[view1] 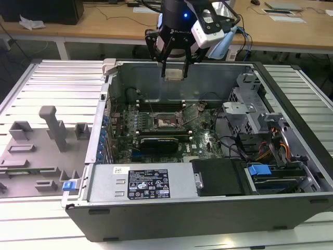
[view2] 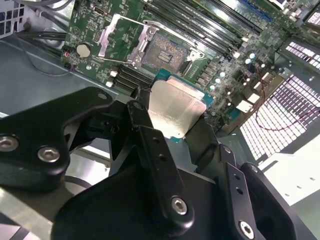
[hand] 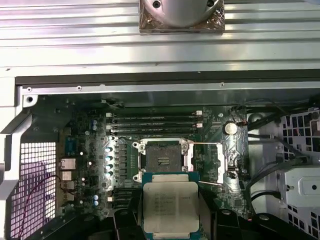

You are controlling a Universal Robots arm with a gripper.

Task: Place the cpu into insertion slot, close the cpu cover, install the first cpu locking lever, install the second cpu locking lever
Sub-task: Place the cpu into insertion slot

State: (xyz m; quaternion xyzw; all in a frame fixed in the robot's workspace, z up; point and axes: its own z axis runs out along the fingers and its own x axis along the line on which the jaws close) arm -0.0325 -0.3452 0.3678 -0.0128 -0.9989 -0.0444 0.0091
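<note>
My gripper [view1: 174, 66] hangs above the board in the open computer case [view1: 208, 211], shut on the cpu [view1: 174, 73]. In both wrist views the cpu [hand: 170, 209] [view2: 175, 106] lies flat between the black fingers [view2: 150, 137], silvery top and green edge showing. Below it on the green board lies the insertion slot [hand: 162, 158] [view2: 168, 51] [view1: 167, 121], uncovered, its contact field showing. The cpu cover [view2: 121, 36] [hand: 220, 162] is swung open beside the slot. Thin wire levers [hand: 209, 144] stick out near the cover. The cpu is well above the slot and apart from it.
A long black card [view1: 164, 140] lies just in front of the slot, memory slots [hand: 155, 122] behind it. A drive cage and cables [view1: 250, 112] fill the case on the exterior view's right. Grey fixtures [view1: 52, 127] stand on the table at the left.
</note>
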